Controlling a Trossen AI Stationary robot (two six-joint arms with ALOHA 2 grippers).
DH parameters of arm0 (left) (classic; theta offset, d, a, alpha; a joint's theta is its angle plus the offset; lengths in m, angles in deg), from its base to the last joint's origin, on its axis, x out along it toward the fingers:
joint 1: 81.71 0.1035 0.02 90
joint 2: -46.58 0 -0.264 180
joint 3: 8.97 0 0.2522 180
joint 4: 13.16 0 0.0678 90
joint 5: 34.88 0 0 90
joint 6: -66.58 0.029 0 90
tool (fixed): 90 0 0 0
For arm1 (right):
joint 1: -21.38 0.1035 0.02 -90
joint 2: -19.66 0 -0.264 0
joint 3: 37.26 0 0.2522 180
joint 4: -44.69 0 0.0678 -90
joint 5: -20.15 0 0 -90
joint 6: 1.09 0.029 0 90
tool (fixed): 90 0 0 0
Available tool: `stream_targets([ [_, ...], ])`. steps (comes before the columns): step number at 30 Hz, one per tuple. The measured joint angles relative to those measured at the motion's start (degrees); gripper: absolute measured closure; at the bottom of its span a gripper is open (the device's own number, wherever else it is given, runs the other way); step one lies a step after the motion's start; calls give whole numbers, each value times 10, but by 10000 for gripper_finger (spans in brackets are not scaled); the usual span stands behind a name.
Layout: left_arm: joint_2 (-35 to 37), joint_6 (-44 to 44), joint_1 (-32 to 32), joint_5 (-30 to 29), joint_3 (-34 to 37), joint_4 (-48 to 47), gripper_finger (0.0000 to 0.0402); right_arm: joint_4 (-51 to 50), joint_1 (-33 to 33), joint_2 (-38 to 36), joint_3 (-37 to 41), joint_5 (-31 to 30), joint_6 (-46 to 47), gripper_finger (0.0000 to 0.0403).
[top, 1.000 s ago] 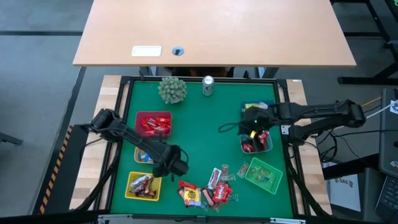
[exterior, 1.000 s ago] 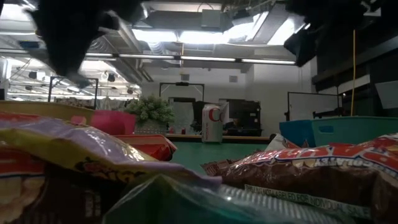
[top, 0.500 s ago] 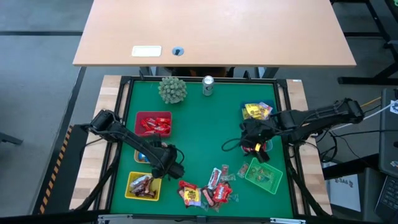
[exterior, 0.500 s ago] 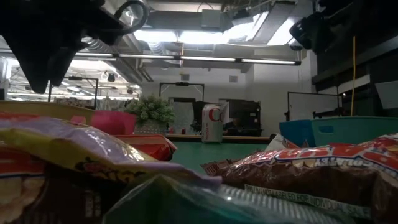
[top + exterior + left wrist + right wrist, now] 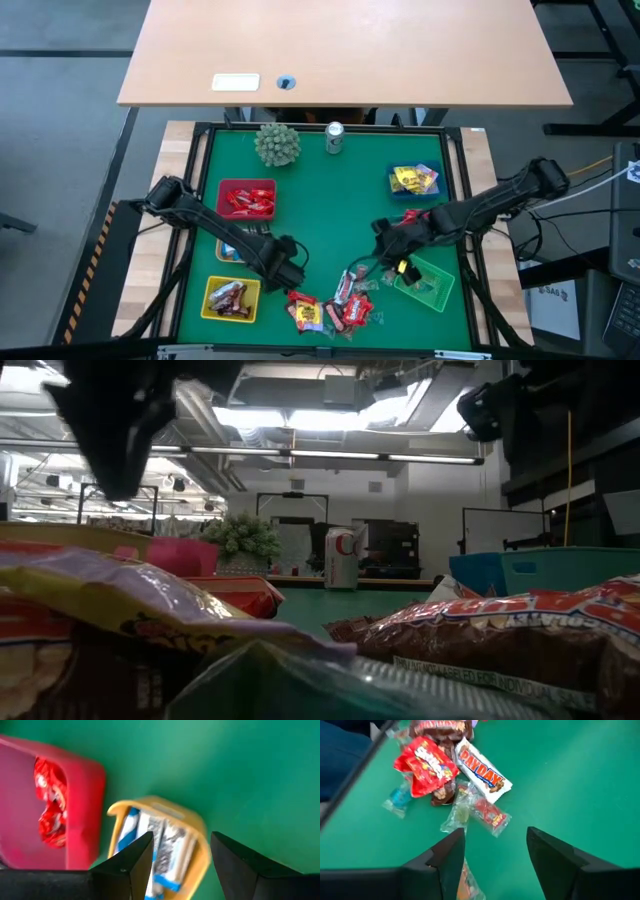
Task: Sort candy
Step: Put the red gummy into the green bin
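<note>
My right claw [image 5: 392, 262] hangs spread and empty beside the loose candy [image 5: 335, 308] at the mat's near edge; my left claw [image 5: 177, 865], also spread, sits over the orange basket [image 5: 200, 827]. Wrappers overlap, so I could pinch two at once. My left arm hides most of that basket from above.

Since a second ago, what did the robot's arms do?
The right gripper swung from over the blue basket down toward the loose candy pile, its fingers open and empty. The left gripper opened above the orange basket and barely moved. The baskets, can and green potted plant stayed put.
</note>
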Motion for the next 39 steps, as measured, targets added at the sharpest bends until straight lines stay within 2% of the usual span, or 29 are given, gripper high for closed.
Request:
stream_targets([
  [3, 0, -17, 0, -17, -15, 40, 218, 11, 4, 35, 0, -6, -12, 207],
  [8, 0, -7, 0, -32, -18, 159, 218, 27, 1, 96, 0, -7, -20, 229],
  [18, 0, 63, -2, -31, -18, 333, 218, 64, 2, 184, 1, -8, -57, 233],
  [27, 0, 71, 0, -33, -18, 369, 218, 97, 1, 234, 0, -12, -58, 233],
  [34, 0, 71, -1, -33, -18, 371, 218, 96, 1, 240, -1, -12, -57, 233],
  [39, 0, 71, -1, -64, -18, 372, 218, 95, 2, 240, -1, -11, -57, 263],
])
